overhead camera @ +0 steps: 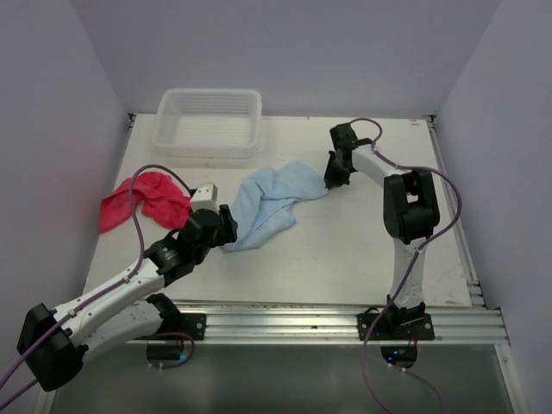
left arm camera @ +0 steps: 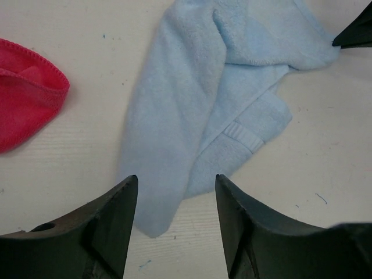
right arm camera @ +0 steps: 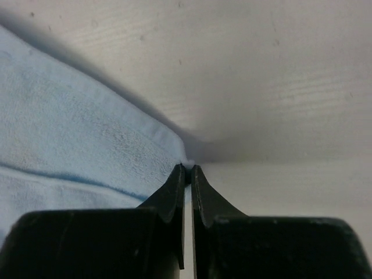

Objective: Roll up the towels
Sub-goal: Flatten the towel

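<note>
The pale bench [overhead camera: 345,250] carries everything, and only the right claw is lowered to it. The clear plastic basket [overhead camera: 209,121] sits at the bench's far edge, well beyond the left claw [left arm camera: 174,189] and apart from both towels. The light blue towel [overhead camera: 272,203] lies crumpled and partly folded over itself in a slanting band between the two claws. Its narrow near end lies on the bench below the left claw's fingers [left arm camera: 110,226], and its far corner ends at the right claw [right arm camera: 187,170]. The pinkish-red towel [overhead camera: 142,200] lies bunched in a heap to the left of the left claw, clear of the blue one. The left claw stands moderately parted, above the blue towel's near tip, and grips nothing; the fingers do not touch the cloth. The right claw is closed almost tip to tip, pinching a thin sliver of the blue towel's corner, and the rest of the cloth spreads away to its left on the bench.
</note>
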Robot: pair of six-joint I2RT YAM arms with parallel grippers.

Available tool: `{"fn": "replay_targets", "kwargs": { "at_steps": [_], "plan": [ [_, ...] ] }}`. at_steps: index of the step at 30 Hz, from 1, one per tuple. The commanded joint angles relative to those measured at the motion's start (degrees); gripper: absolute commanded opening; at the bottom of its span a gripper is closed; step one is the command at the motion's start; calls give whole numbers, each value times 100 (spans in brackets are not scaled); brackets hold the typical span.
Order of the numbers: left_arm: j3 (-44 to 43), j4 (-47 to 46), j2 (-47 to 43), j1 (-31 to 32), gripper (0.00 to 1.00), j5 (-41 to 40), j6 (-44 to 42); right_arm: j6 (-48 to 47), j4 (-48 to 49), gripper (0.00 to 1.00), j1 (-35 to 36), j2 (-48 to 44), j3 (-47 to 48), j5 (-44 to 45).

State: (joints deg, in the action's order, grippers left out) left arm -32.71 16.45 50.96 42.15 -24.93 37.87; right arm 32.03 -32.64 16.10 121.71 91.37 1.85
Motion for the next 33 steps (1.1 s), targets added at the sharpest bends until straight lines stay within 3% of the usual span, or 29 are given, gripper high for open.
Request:
{"fn": "replay_targets", "kwargs": {
  "at_steps": [1, 4, 8, 14, 22, 33],
  "plan": [
    [-51, -98, -139, 21, 61, -38, 10, -267, -996, 0, 51, -963, 930, -158],
    [-87, -28, -419, 21, 62, -73, 1, -592, -1681, 0, 60, -1280, 1967, -289],
    [-25, -45, -639, 21, 64, -257, -25, -759, -2228, 0, 51, -1693, 2543, -194],
    [-8, -264, -369, 13, 67, -329, -148, -620, -2054, 0, -98, -2799, 1666, 517],
    [-218, -967, 335, 4, 70, -127, -447, -356, -1588, 0, -713, -3513, 436, 432],
    [-825, -1748, 1750, -391, 72, 251, -948, -382, -1710, 0, -1109, -3742, 530, 483]
  ]
}}
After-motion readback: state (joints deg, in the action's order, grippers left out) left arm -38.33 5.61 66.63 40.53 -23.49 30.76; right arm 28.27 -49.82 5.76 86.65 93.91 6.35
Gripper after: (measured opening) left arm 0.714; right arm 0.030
